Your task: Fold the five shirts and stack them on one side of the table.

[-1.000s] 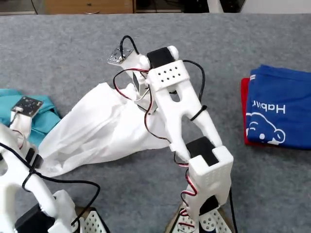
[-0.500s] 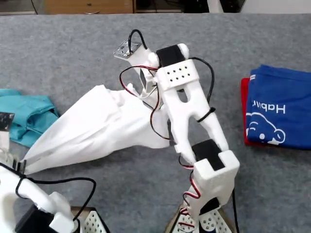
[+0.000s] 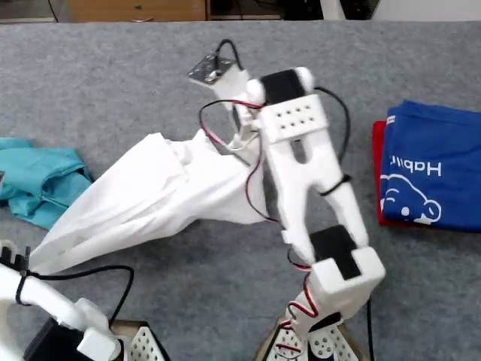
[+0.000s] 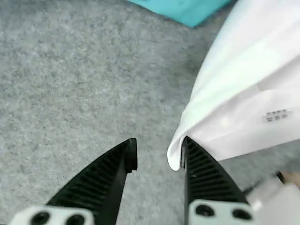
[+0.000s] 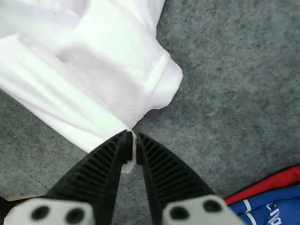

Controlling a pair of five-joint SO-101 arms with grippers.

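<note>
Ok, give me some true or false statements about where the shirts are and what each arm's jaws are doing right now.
1. The right jaws are shut on the white shirt. True.
2. The left jaws are clamped shut. False: they stand open, with a corner of the white shirt beside one of them.
3. The blue shirt lies folded on top of the red shirt. True.
4. The teal shirt is folded neatly on the blue shirt. False: it lies crumpled, apart from it, on the other side of the white shirt.

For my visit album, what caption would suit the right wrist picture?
The right gripper pinches an edge of the white shirt over the grey table, blue shirt and red shirt nearby.
</note>
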